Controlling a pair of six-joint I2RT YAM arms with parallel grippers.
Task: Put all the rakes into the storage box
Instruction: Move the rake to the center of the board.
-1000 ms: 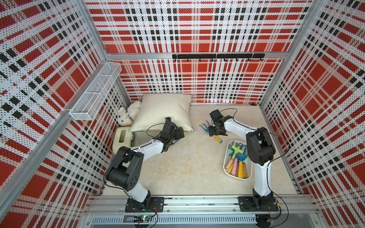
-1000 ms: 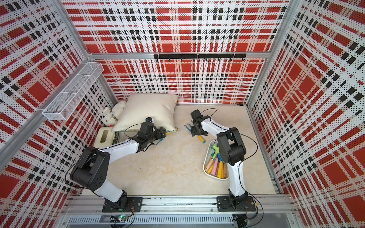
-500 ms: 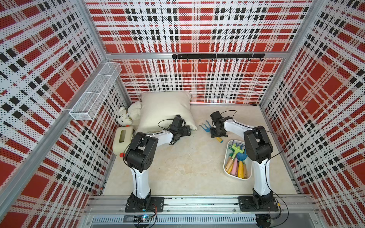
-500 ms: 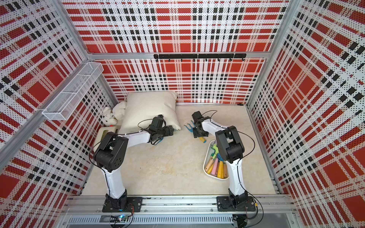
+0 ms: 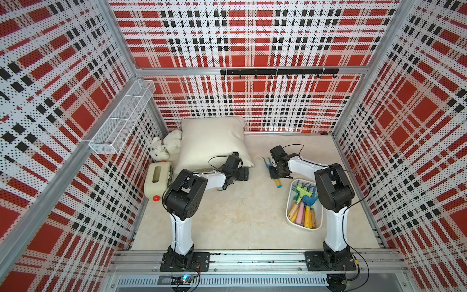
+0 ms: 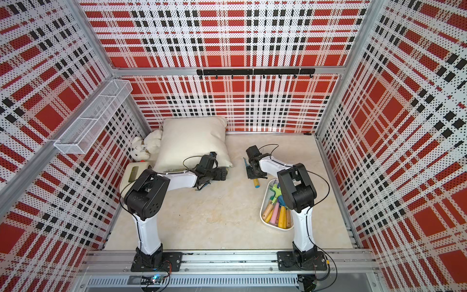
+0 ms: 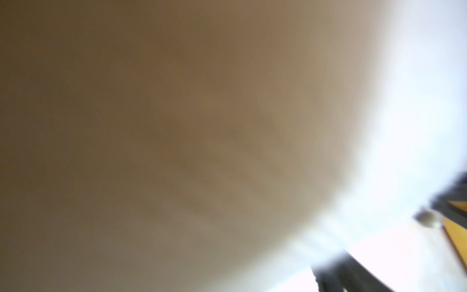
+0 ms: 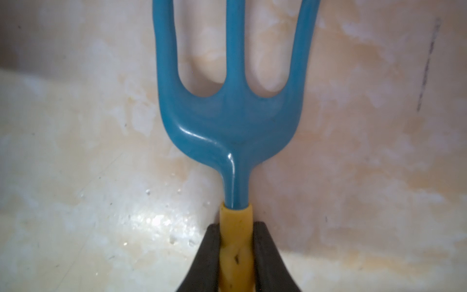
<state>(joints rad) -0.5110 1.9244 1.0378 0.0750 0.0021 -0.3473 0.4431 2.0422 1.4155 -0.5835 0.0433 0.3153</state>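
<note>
Three rake (image 8: 232,121) tines point rearward, handle (image 8: 236,215) toward storage box (image 5: 289,202); right claw (image 8: 236,227) clamped on handle; left claw (image 5: 243,174) apart.

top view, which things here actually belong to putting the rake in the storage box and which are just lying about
Part of the job:
rake
right end effector, shut on the rake's handle
storage box, with other tools in it

Just lying about:
pillow
plush toy
cream box with a red knob
wire basket
hook rail
</note>
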